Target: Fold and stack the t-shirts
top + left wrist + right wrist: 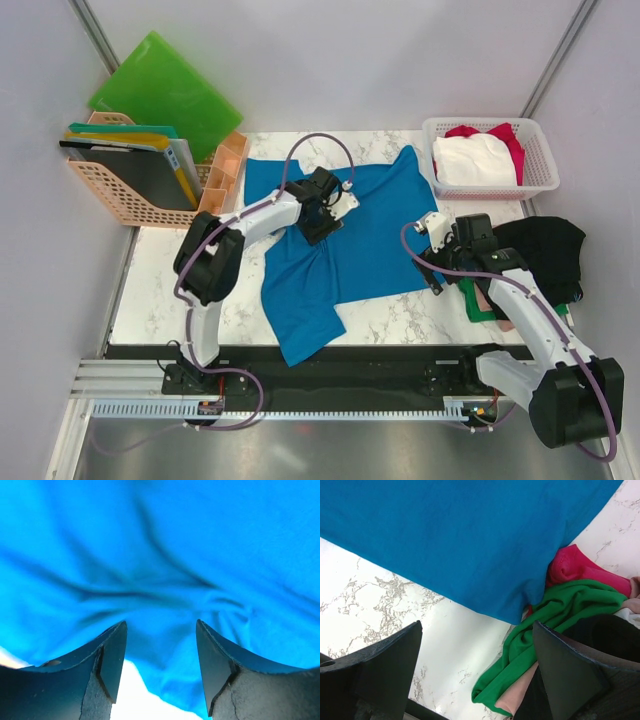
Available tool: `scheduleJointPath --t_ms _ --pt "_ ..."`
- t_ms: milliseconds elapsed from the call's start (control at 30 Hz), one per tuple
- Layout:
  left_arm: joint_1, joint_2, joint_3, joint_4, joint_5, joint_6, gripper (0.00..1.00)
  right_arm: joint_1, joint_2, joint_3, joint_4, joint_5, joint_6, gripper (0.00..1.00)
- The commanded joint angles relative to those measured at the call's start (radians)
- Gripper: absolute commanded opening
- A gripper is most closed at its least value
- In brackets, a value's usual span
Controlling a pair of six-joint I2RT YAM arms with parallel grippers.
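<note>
A bright blue t-shirt (340, 250) lies spread and wrinkled on the marble table. My left gripper (320, 225) is over its upper middle; in the left wrist view it (160, 625) is open, with the blue cloth (165, 555) just beyond the fingertips and nothing held. My right gripper (432, 270) is open and empty by the shirt's right edge (460, 535), its jaws (477, 625) over bare table. A pile of black (545, 250), green (555, 615), pale pink (522, 695) and red (575, 567) shirts lies at the right.
A white lattice basket (540, 185) at the back right holds a white shirt (475, 160) and a red one (505, 135). An orange rack (130, 190) with folders and green plastic folders (165, 90) stand at the back left. A small orange box (225, 165) stands beside the rack.
</note>
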State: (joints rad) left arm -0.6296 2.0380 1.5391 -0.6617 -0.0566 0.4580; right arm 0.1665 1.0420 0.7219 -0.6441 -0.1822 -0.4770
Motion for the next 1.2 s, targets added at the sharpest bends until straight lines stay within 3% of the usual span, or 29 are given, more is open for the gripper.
scheduleJointPath --t_ms 0,267,400,500,633,933,1167 --pt "0.004 -0.150 0.021 0.011 -0.063 0.013 0.64 -0.001 -0.023 0.005 0.009 -0.005 -0.011 0.98" --pt "0.027 -0.225 -0.042 -0.030 -0.181 -0.034 0.67 0.001 -0.030 0.011 0.003 -0.008 -0.008 0.98" --pt "0.057 -0.213 -0.079 -0.047 -0.253 -0.094 0.62 0.001 -0.025 0.011 0.003 -0.017 -0.008 0.98" --pt "0.103 -0.205 -0.093 -0.041 -0.258 -0.105 0.54 0.001 -0.027 0.014 0.001 -0.020 -0.008 0.98" --pt "0.139 -0.205 -0.123 -0.032 -0.252 -0.090 0.28 0.001 -0.031 0.013 0.000 -0.019 -0.009 0.98" --pt "0.146 -0.185 -0.165 -0.026 -0.200 -0.116 0.43 0.001 -0.025 0.008 0.004 -0.005 -0.009 0.98" --pt "0.148 -0.183 -0.212 -0.004 -0.183 -0.121 0.45 0.001 -0.016 0.007 0.009 -0.005 -0.011 0.98"
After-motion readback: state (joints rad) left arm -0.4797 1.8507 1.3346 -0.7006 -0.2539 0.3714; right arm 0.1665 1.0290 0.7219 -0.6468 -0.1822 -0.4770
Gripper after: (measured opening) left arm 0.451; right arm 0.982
